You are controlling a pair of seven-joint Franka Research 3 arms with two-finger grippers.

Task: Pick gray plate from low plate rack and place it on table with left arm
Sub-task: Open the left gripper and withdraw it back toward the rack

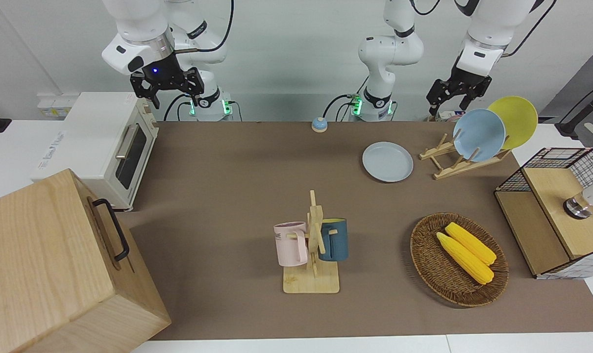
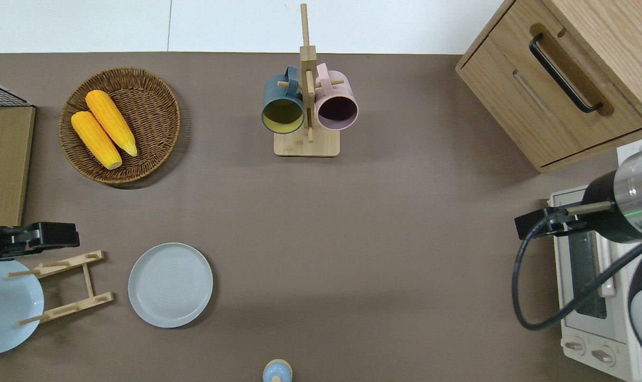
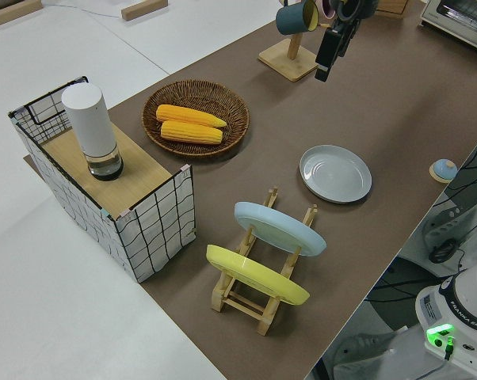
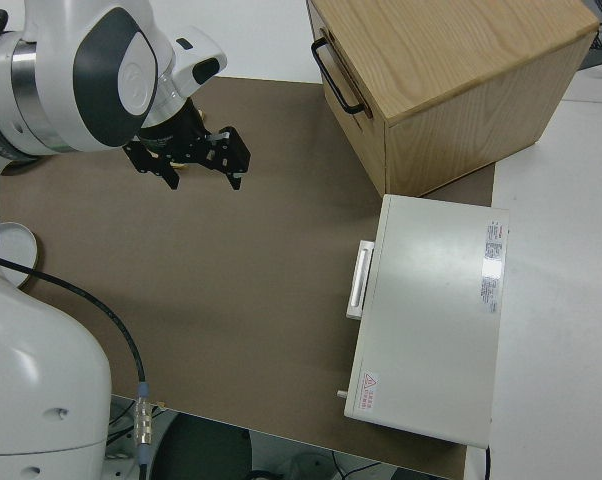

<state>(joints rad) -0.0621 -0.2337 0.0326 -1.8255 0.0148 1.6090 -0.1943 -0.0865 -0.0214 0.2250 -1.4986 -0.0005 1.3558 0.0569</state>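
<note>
Gray plate lies flat on the worktop, at 3 o'clock of the rack overhead. Left hand is up, fingers apart, empty. Right arm parked.

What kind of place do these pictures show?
Probably a robotics lab staged as a kitchen: two arms at a table with a toaster oven, a plate rack and a mug stand.
</note>
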